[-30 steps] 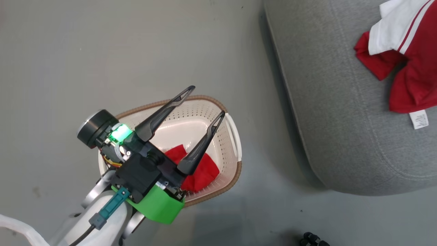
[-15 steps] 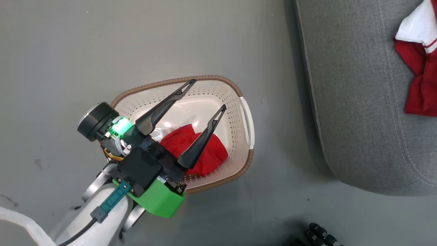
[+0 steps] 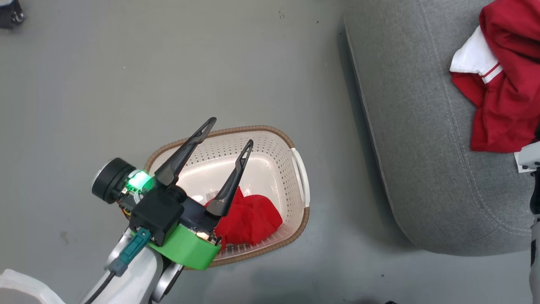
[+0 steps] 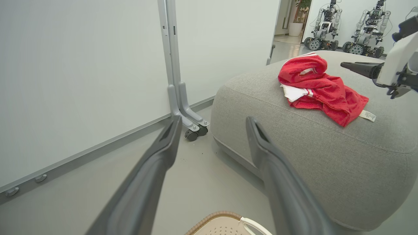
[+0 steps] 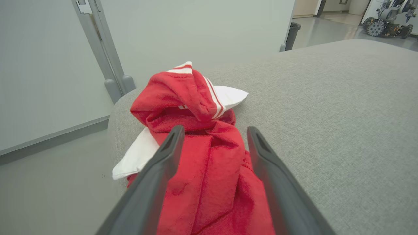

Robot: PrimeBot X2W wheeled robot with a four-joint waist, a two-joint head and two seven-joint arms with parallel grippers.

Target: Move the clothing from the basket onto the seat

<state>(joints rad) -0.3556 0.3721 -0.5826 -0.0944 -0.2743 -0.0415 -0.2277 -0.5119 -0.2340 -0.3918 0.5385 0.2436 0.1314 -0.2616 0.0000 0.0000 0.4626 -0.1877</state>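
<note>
Clothing half transferred: shirt (image 5: 196, 107) lies on the seat (image 3: 413, 147) between the right gripper's (image 5: 215, 129) parted jaws; shorts (image 3: 249, 219) lie in the basket (image 3: 300, 177). Left gripper (image 3: 230, 131), jaws apart, hovers above; next it likely lifts away from the basket.

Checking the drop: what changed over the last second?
Head camera swung, so the frame shift is not the things moving. Shirt on the seat now shows more red folded over its white panel; right claw stands open, aimed at it. Unchanged: left claw open over the basket, shorts inside.
</note>
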